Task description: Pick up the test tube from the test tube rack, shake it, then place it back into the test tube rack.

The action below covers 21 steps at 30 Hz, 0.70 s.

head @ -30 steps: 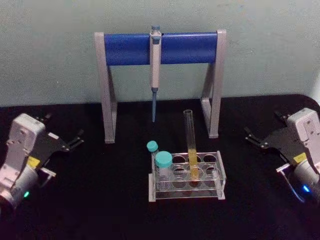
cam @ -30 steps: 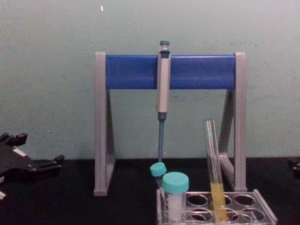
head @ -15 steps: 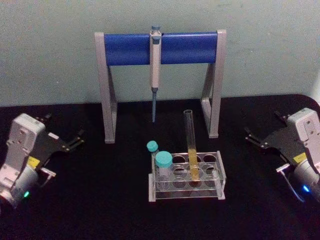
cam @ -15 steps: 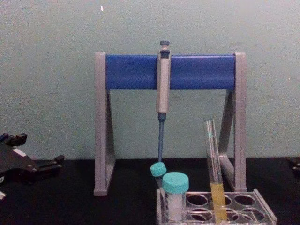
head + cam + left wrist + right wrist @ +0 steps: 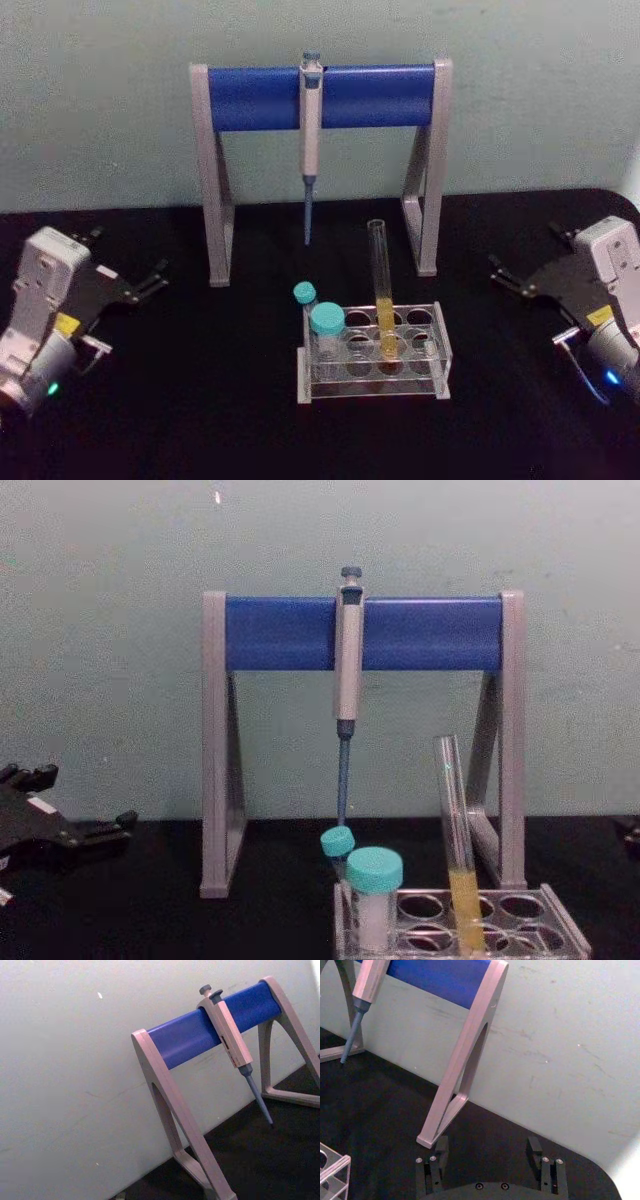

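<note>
Black table (image 5: 200, 400), test tube (image 5: 379, 270) in rack (image 5: 441, 347), between far-off spread jaws

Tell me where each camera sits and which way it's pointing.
Head: high up, looking forward and down at the test tube standing in the test tube rack; left gripper and right gripper at either side, both open.
Chest: lower, looking level at the rack from the side; left gripper at its left edge.
Left wrist: on the left arm, aimed at the blue-bar stand and hanging pipette.
Right wrist: on the right arm, facing the stand's leg, its own fingers in the foreground.
Shared: all four show stand and pipette.
</note>
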Each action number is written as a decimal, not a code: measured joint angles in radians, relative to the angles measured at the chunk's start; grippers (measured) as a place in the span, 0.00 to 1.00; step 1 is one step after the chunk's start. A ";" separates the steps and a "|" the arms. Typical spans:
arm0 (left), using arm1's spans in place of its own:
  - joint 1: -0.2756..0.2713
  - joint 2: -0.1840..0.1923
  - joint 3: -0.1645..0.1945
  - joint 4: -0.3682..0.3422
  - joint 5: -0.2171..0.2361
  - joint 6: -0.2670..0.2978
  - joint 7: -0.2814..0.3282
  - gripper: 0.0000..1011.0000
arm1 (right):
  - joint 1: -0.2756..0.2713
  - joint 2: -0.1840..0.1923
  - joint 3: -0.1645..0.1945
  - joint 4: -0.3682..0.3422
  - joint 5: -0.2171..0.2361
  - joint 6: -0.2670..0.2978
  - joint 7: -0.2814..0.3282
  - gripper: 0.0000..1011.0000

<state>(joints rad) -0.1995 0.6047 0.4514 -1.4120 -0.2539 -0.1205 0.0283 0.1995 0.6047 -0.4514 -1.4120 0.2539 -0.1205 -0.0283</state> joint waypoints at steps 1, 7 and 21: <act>0.000 0.000 0.000 0.000 0.000 0.000 0.000 1.00 | 0.000 0.000 0.000 0.000 0.000 0.000 0.000 0.99; 0.000 0.000 0.000 0.000 0.000 0.000 0.000 1.00 | 0.000 0.000 0.000 0.000 0.000 0.000 0.000 0.99; 0.000 0.000 0.000 0.000 0.000 0.000 0.000 1.00 | 0.000 0.000 0.000 0.000 0.000 0.000 0.000 0.99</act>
<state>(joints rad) -0.1995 0.6047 0.4513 -1.4120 -0.2539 -0.1205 0.0283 0.1995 0.6047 -0.4514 -1.4120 0.2539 -0.1205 -0.0283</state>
